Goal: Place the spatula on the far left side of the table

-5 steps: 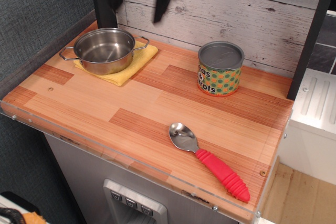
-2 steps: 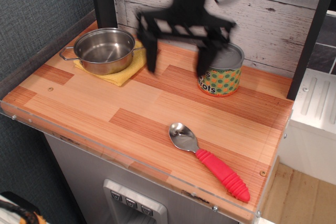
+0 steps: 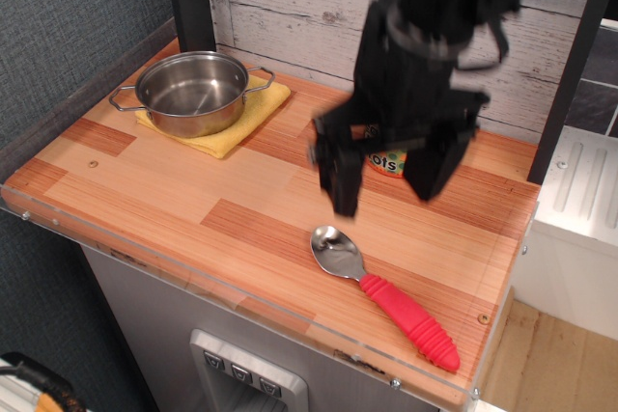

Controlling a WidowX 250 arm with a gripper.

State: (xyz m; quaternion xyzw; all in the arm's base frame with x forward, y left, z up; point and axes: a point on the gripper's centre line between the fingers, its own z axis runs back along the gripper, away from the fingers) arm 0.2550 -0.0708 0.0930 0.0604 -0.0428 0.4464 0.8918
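The spatula (image 3: 382, 294) lies flat near the table's front right, its shiny oval bowl pointing up-left and its ribbed red handle running toward the front right corner. My black gripper (image 3: 386, 190) hangs open above the table, its two fingers spread wide, just behind and above the spatula's bowl, not touching it. It holds nothing. The wooden table (image 3: 193, 209) stretches left from there.
A steel pot (image 3: 191, 92) sits on a yellow cloth (image 3: 253, 115) at the back left. A green-and-orange tin can (image 3: 388, 161) stands at the back middle, mostly hidden behind the gripper. A white plank wall (image 3: 290, 16) runs along the back.
The gripper has come down and forward to the right, from the top left of the view toward the spatula's bowl. It now covers most of the can. The spatula has not moved.
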